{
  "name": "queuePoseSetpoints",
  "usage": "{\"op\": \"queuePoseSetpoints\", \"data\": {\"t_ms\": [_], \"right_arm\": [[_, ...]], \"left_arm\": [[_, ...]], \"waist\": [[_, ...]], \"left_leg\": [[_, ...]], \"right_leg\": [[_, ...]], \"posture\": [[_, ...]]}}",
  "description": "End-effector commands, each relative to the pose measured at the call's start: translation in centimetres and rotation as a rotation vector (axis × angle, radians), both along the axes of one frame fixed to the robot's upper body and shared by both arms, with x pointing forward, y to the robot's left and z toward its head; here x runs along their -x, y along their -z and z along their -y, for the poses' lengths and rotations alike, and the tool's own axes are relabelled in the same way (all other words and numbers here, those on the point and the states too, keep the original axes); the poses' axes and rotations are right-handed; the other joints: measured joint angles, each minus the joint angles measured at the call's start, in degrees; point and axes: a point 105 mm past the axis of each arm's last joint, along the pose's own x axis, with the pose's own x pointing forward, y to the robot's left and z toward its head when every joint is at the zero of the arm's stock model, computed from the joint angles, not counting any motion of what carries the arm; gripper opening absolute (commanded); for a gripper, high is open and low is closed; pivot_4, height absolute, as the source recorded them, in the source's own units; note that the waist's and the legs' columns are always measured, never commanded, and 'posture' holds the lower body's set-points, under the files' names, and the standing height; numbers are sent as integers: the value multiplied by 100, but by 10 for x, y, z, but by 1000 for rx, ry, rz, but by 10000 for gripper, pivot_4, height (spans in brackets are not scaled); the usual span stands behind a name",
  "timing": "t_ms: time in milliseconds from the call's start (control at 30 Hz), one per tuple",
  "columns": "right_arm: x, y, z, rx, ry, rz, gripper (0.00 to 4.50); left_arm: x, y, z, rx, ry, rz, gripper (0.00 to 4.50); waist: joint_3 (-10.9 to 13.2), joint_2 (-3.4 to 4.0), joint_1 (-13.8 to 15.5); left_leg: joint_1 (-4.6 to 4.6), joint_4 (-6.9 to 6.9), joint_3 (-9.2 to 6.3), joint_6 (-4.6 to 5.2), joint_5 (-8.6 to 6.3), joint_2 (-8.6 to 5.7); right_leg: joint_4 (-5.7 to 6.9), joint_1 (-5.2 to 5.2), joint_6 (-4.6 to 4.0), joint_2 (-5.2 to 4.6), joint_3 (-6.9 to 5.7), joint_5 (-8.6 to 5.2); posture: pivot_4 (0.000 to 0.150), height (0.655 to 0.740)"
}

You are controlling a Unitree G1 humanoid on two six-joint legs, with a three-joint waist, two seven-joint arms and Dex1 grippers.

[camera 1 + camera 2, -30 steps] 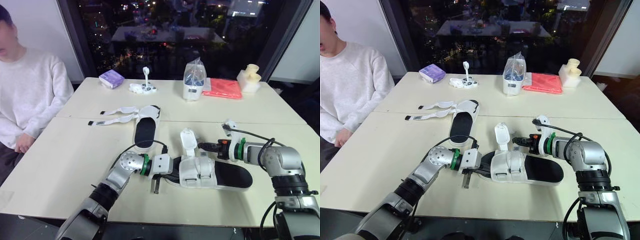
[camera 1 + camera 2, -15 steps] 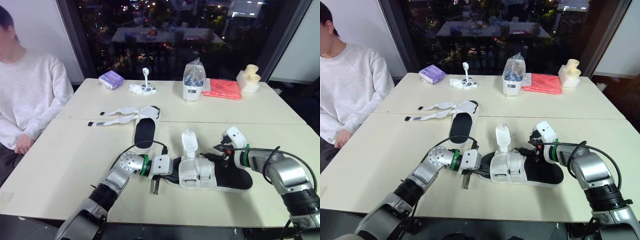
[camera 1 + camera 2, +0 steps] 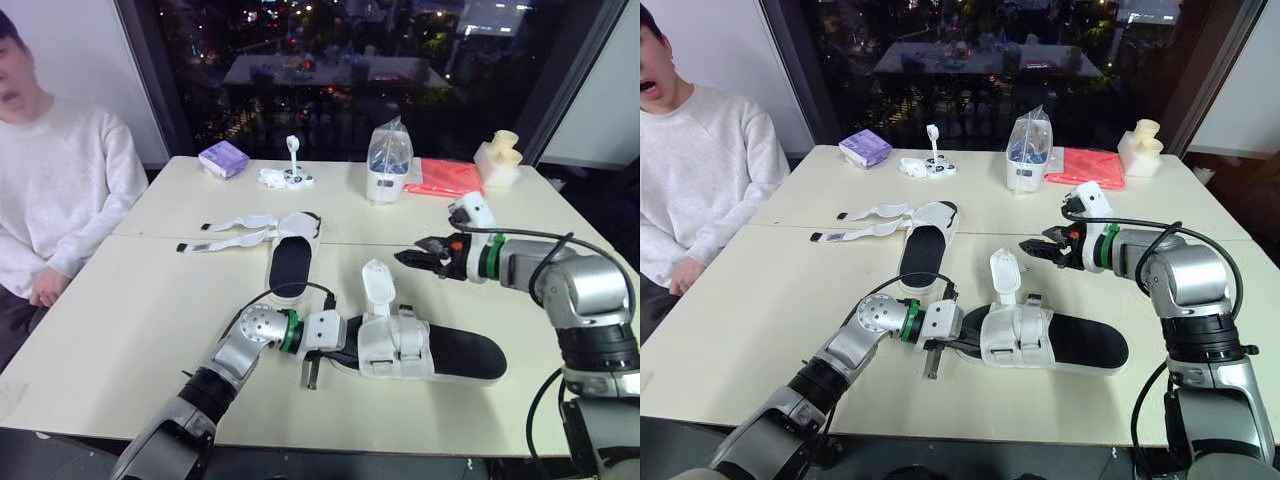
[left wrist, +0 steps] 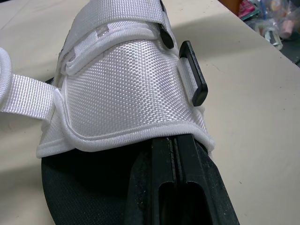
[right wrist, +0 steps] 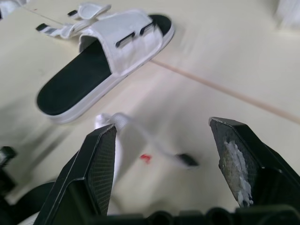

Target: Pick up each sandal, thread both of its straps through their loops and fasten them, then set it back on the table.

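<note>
The near sandal (image 3: 440, 352), white upper on a black footbed, lies flat on the table in front of me. One of its straps (image 3: 377, 284) stands upright, and a short black-tipped strap end (image 3: 1033, 298) pokes up beside it. My left gripper (image 4: 174, 145) is shut, its fingers pushed in at the toe end under the white upper. My right gripper (image 3: 412, 257) hangs open in the air above the table behind this sandal, holding nothing. The far sandal (image 3: 291, 257) lies further back with both straps (image 3: 226, 231) spread loose to its left.
A person in a white sweater (image 3: 60, 190) sits at the table's left side. Along the far edge are a purple packet (image 3: 222, 157), a small white object (image 3: 287, 176), a bagged container (image 3: 388, 160), a red cloth (image 3: 446, 177) and a pale block (image 3: 499, 155).
My right gripper has opened and lifted up and back away from the near sandal's upper. The left gripper and both sandals have stayed in place.
</note>
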Motion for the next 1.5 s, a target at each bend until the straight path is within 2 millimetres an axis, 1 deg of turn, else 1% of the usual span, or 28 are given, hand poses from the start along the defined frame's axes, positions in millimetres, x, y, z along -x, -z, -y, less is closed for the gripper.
{"op": "queuePoseSetpoints", "data": {"t_ms": [33,133,267,400,500,600,700,833,1267,1433,1500], "right_arm": [[7,3,-5,-77,-13,-128,33892],[13,9,-12,-108,-43,-178,33892],[17,16,-26,-190,-102,-229,33892],[12,26,-42,-243,-135,-271,33892],[4,30,-53,-277,-143,-286,33892],[-6,30,-61,-322,-137,-287,33892],[-16,22,-66,-374,-131,-270,33892],[-25,4,-69,-434,-135,-235,33892],[-30,-29,-65,-507,-144,-152,33892],[-30,-36,-66,-521,-151,-133,33892],[-31,-39,-65,-527,-150,-120,28575]], "left_arm": [[22,55,-10,-196,32,-132,0],[21,55,-9,-192,26,-133,0],[22,56,-9,-190,24,-133,0],[22,57,-9,-188,22,-132,0],[22,57,-8,-186,20,-129,0],[21,56,-7,-183,17,-127,0],[21,56,-7,-180,11,-125,0],[20,56,-8,-179,5,-126,0],[21,56,-8,-175,4,-128,0],[21,56,-8,-177,8,-126,0],[21,55,-8,-177,8,-124,0]], "waist": [[0,1,3],[1,2,2],[0,2,2],[0,2,5],[0,3,-1],[-1,4,-1],[-1,4,0],[-1,4,-1],[-1,5,-2],[-1,5,-3],[-1,5,-2]], "left_leg": [[0,-1,1,0,0,0],[-1,-2,1,0,0,0],[0,-2,2,-3,-2,0],[0,-2,2,-1,0,-1],[0,-2,2,0,0,-3],[0,-2,3,-1,0,-4],[0,-2,2,0,0,-7],[0,-2,2,0,1,-10],[1,-2,2,-11,-6,-10],[1,-2,2,-14,-7,-10],[1,-2,2,-14,-7,-10]], "right_leg": [[0,0,0,0,0,0],[0,-2,0,-1,0,0],[1,-2,0,-1,0,0],[2,-1,1,0,0,0],[3,-1,1,-1,0,1],[7,-3,1,0,-1,1],[9,-4,1,0,-1,1],[10,-4,1,0,-1,1],[11,-4,1,0,-1,1],[11,-4,1,0,-1,1],[11,-4,1,-1,-1,1]], "posture": [[1500,7400],[1500,7400],[1500,7400],[1500,7400],[1500,7400],[1500,7400],[1500,7400],[1500,7400],[1500,7400],[1500,7400],[1500,7400]]}}
